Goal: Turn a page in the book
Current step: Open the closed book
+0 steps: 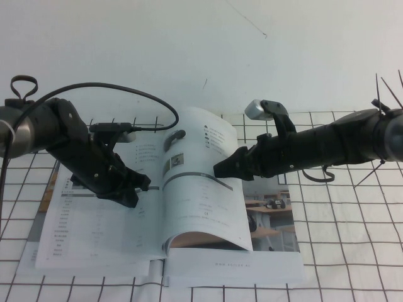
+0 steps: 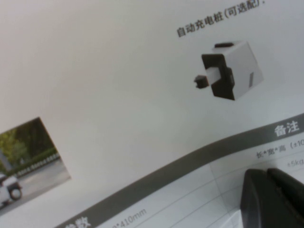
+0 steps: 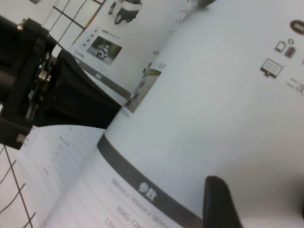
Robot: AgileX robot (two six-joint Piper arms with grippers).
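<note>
The book lies open on the grid mat. One page stands lifted from the spine and arches over to the right, showing a grey bar, a small photo and a table. My right gripper is open, its tip against the upper face of this lifted page; one finger shows in front of the page. My left gripper is shut and rests on the book's left-hand page near the spine; its fingers touch the paper below a grey bar.
The book lies on a white mat with a black grid. A black cable loops from the left arm above the book. The right-hand page under the arch shows a workshop photo.
</note>
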